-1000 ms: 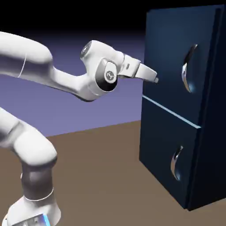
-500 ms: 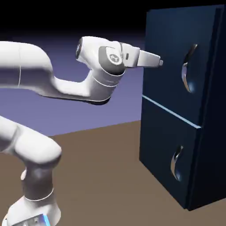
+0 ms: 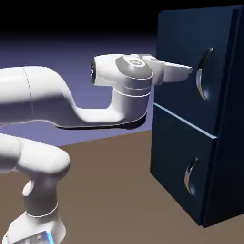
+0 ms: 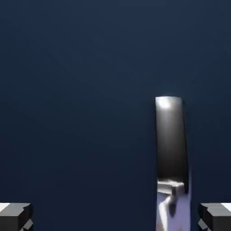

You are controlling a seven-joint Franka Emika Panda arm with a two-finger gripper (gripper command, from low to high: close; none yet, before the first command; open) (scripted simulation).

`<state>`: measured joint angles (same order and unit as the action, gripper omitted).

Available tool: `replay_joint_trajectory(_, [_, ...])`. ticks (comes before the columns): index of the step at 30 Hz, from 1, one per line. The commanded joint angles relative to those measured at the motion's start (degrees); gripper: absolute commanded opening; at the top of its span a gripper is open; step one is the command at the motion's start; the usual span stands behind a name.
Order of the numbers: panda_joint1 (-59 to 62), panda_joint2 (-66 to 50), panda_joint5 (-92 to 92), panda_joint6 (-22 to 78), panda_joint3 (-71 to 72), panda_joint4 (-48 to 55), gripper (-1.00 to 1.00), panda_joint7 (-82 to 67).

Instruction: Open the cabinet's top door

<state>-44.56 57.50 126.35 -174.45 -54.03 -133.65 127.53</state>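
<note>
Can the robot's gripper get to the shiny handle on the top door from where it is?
Probably yes. The gripper is open and just short of the top door's handle, with nothing between them. In the hand view the handle sits nearer one fingertip than the other, so it may need a small sideways shift.

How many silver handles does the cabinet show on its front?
2. One handle is on the top door, just ahead of the gripper; it also appears in the hand view. The other handle is on the lower panel. Other sides of the cabinet are hidden.

White arm [image 3: 71,102] reaches level, its fingers [image 4: 16,215] spread wide apart
</note>
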Motion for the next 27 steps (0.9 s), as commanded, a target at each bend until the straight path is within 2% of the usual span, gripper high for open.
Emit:
replay_joint_trajectory(1, [-0.87, 0.49, 2.5, -0.01, -1.07, 0.54, 0.0, 1.68])
replay_joint_trajectory(5, [-3.3, 1.87, 9.5, -0.03, -4.06, 2.06, 0.0, 6.4])
replay_joint_trajectory(11, [-14.0, -0.06, 11.86, 3.04, -9.26, 8.65, 0.0, 6.84])
replay_joint_trajectory(12, [-14.0, -0.06, 11.86, 3.04, -9.26, 8.65, -1.0, 6.84])
replay_joint_trajectory(27, [13.86, 7.01, -2.21, 24.74, 17.18, -16.5, -1.0, 9.04])
